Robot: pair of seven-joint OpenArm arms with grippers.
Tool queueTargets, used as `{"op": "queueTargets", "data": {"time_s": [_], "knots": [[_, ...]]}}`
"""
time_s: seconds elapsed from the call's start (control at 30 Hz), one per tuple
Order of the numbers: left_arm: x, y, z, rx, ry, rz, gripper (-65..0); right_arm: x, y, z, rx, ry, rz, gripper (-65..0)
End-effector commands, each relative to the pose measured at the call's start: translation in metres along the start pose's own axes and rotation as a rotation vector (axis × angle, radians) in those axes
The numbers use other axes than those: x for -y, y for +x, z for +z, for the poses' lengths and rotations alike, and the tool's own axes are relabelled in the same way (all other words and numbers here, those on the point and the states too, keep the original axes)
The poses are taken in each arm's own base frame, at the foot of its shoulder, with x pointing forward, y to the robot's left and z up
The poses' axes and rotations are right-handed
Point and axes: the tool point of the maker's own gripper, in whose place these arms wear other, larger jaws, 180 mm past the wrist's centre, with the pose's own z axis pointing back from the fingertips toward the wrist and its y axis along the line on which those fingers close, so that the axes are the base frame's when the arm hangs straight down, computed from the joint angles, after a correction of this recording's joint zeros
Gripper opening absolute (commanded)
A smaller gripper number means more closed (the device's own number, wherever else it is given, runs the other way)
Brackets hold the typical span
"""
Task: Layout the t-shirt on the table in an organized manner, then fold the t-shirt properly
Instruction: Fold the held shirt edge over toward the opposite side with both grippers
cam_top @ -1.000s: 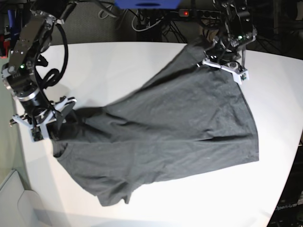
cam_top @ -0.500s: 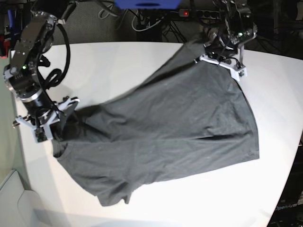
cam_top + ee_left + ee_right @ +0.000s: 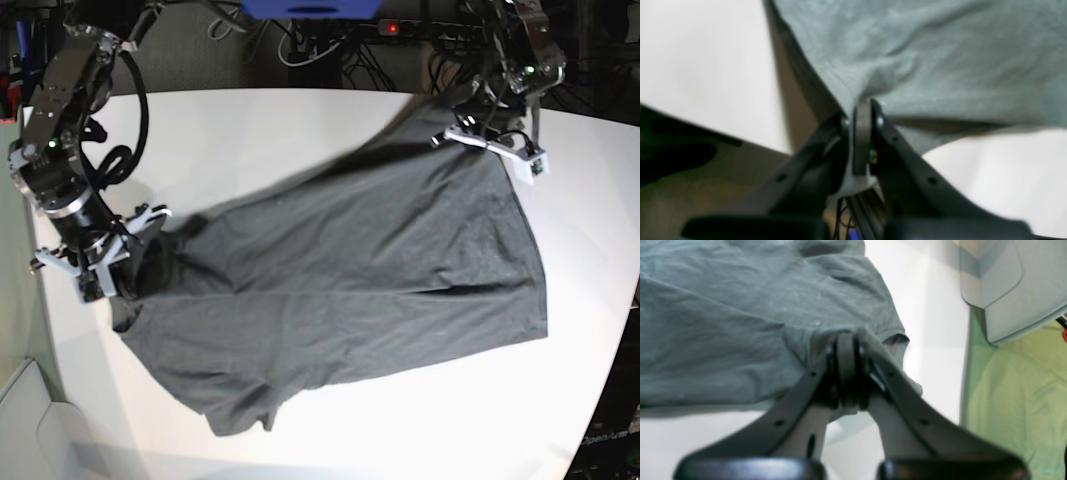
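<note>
White table [image 3: 300, 130] under t-shirt [image 3: 380, 270]; left gripper [image 3: 490, 145] just clamped far hem, right gripper [image 3: 105, 265] pinching beside sleeve; stretch-out next.

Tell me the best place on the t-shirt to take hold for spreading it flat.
Grip the t-shirt at its outer edges, from the table's two sides. The left gripper and right gripper are shut on opposite edges, and the cloth between them looks fairly taut, so pulling apart should flatten it.

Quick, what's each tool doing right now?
Left tool: shut on the t-shirt.
Right tool: shut on the t-shirt.
</note>
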Motion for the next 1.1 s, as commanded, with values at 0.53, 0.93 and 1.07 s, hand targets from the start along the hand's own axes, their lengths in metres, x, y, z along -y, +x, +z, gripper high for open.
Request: {"op": "queueTargets", "data": {"time_s": [0.53,0.93,1.07], "knots": [[-0.049,0.104,0.019,0.263,0.118,-0.021,-64.6,0.006,-0.008,0.011,-0.008,-0.004,0.037,-65.0],[-0.05,0.176,0.038,0.439,0.121,-0.019,-64.6,0.016,0.007,0.009,0.024,-0.02,0.073,-65.0],[-0.03,0.21,0.046,0.522,0.071,0.0,-64.6,0.024,0.03,0.005,0.082,-0.041,0.077,-65.0]]}}
